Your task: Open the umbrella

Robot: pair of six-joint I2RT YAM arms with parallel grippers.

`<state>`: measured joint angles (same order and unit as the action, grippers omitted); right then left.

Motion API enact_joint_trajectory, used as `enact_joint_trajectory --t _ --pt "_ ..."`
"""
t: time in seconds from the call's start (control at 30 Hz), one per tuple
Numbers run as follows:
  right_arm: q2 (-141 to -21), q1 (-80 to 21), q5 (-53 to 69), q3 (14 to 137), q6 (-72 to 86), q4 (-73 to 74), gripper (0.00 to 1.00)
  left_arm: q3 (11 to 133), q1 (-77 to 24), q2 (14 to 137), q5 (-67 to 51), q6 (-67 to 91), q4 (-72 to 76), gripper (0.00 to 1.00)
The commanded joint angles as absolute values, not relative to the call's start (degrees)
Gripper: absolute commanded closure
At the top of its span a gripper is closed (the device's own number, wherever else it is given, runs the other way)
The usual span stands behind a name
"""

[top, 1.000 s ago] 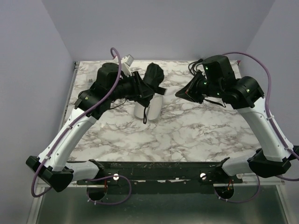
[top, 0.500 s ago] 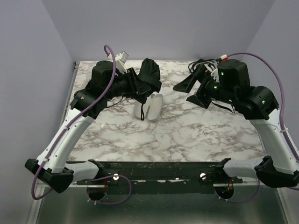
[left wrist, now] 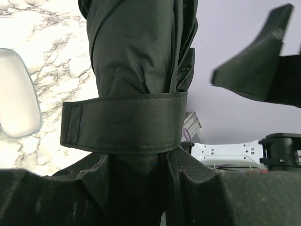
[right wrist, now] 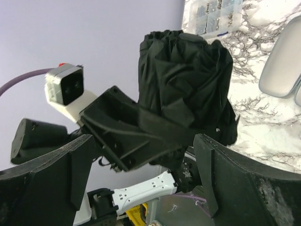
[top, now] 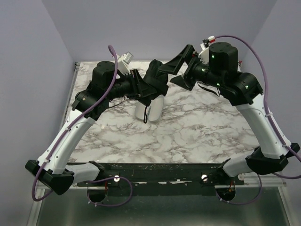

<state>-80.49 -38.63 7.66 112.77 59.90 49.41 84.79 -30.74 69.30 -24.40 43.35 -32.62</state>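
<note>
The umbrella (top: 156,77) is a folded black fabric bundle held up above the marble table. My left gripper (top: 141,87) is shut on its lower end. In the left wrist view the umbrella (left wrist: 136,56) rises out of the left gripper (left wrist: 136,188), with a black strap (left wrist: 122,122) wrapped round the folds just above the fingers. My right gripper (top: 174,70) stands open just right of the umbrella's top, not touching it. In the right wrist view the bunched canopy (right wrist: 183,80) lies ahead of the wide-apart right gripper (right wrist: 141,183).
A pale oblong sleeve (top: 150,109) lies on the marble table (top: 188,127) below the umbrella. A clear compartment box (right wrist: 218,14) sits at the table's far edge. Lilac walls close in the back and both sides.
My right gripper has opened wide and swung up and left, from the right of the table to beside the umbrella's top. The left arm still holds the umbrella in about the same place.
</note>
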Motion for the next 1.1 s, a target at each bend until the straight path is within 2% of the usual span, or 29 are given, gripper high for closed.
enact_joint_trajectory --t 0.0,0.33,0.67,0.9,1.07 --pt "-84.57 -38.67 11.93 115.13 59.58 47.55 0.09 84.69 -30.61 66.82 -27.59 44.44 -27.28 1.00" --pt "-79.52 -38.69 15.75 98.08 61.02 40.01 0.11 85.69 -30.45 66.26 -26.90 47.12 -25.81 1.00" --pt "-69.36 -38.63 12.91 79.29 55.37 40.79 0.10 95.25 -25.70 69.69 -30.12 52.08 -24.45 1.00" --pt "-67.61 -38.63 9.14 83.39 49.18 45.16 0.06 99.57 -23.75 71.72 -32.54 52.93 -25.21 1.00" --pt "-65.87 -38.67 11.57 89.49 45.73 41.14 0.02 100.02 -23.47 71.85 -34.41 52.30 -27.36 1.00"
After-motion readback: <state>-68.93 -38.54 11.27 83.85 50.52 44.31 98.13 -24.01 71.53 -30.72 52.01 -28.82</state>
